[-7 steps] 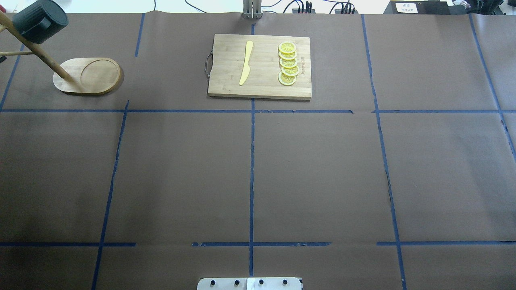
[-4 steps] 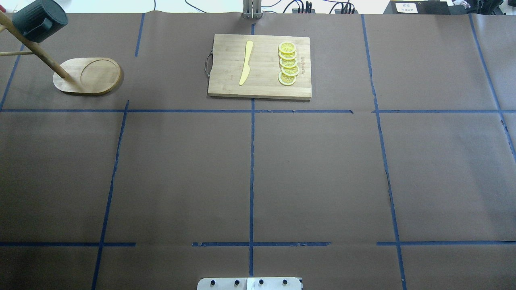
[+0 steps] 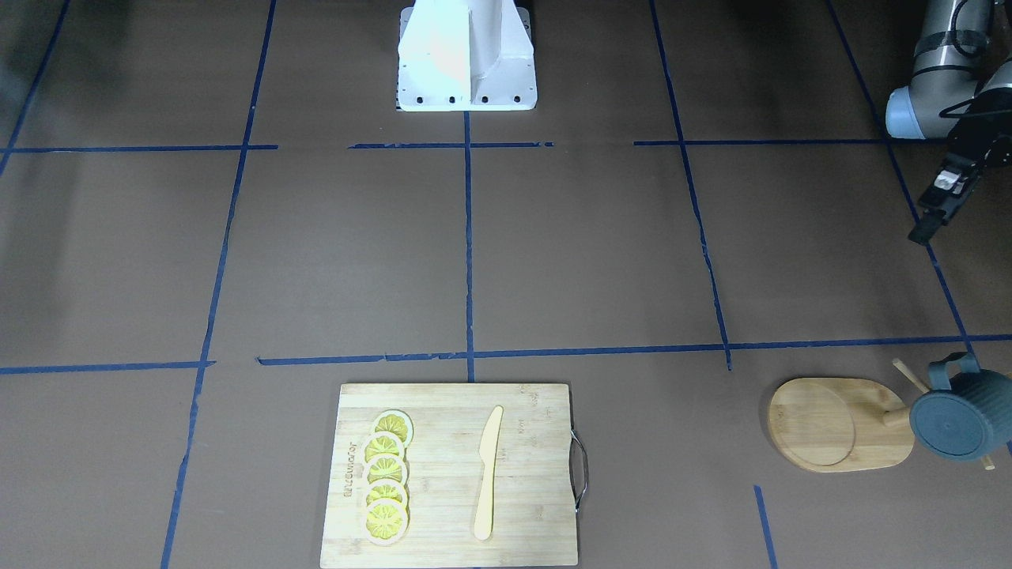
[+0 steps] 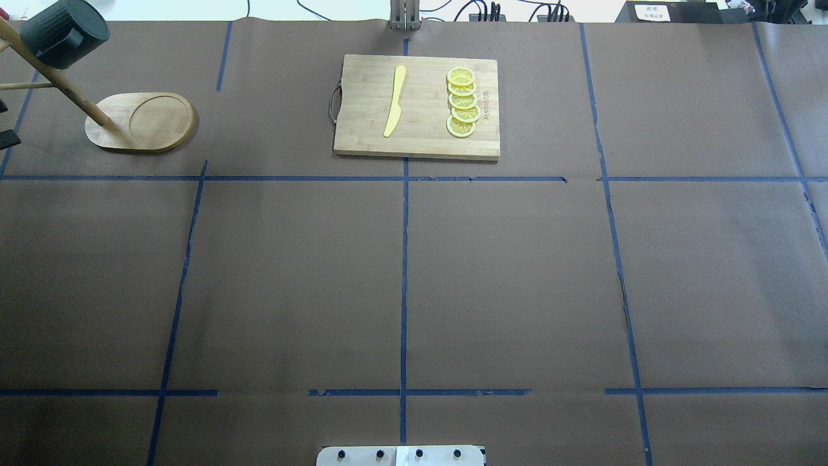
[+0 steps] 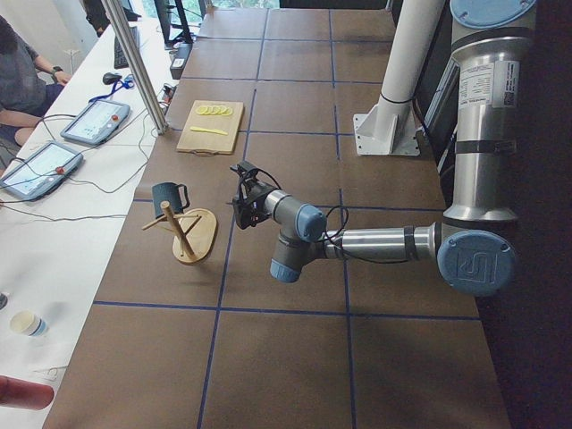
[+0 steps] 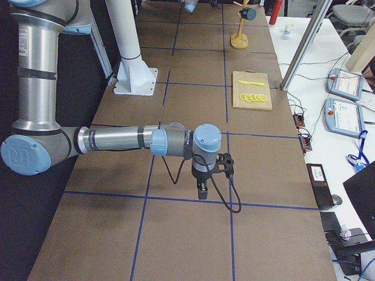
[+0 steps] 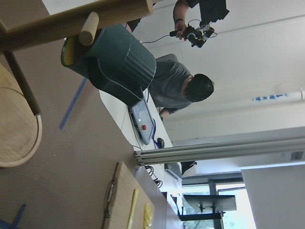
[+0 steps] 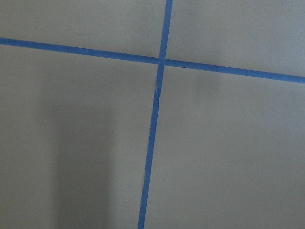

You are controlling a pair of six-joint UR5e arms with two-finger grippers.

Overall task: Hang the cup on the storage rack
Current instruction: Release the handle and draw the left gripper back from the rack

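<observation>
The dark blue-grey ribbed cup (image 3: 961,415) hangs with its mouth over a peg of the bamboo storage rack (image 3: 830,427), with nothing gripping it. It also shows in the overhead view (image 4: 61,35) and close up in the left wrist view (image 7: 119,62), yellow inside showing. The rack's oval base (image 4: 142,123) stands at the table's far left. My left gripper (image 3: 929,225) is open and empty, well back from the rack toward the robot; only its fingertips (image 4: 6,137) show overhead. My right gripper (image 6: 201,192) hangs over bare table, open.
A bamboo cutting board (image 4: 427,136) with a yellow knife (image 4: 395,100) and several lemon slices (image 4: 463,103) lies at the far middle. Blue tape lines cross the brown table cover. Operators and tablets are beyond the far edge (image 5: 89,121).
The left gripper's fingertips have come into the overhead view's left edge, nearer the robot than the rack. The cup stays hanging on the peg.
</observation>
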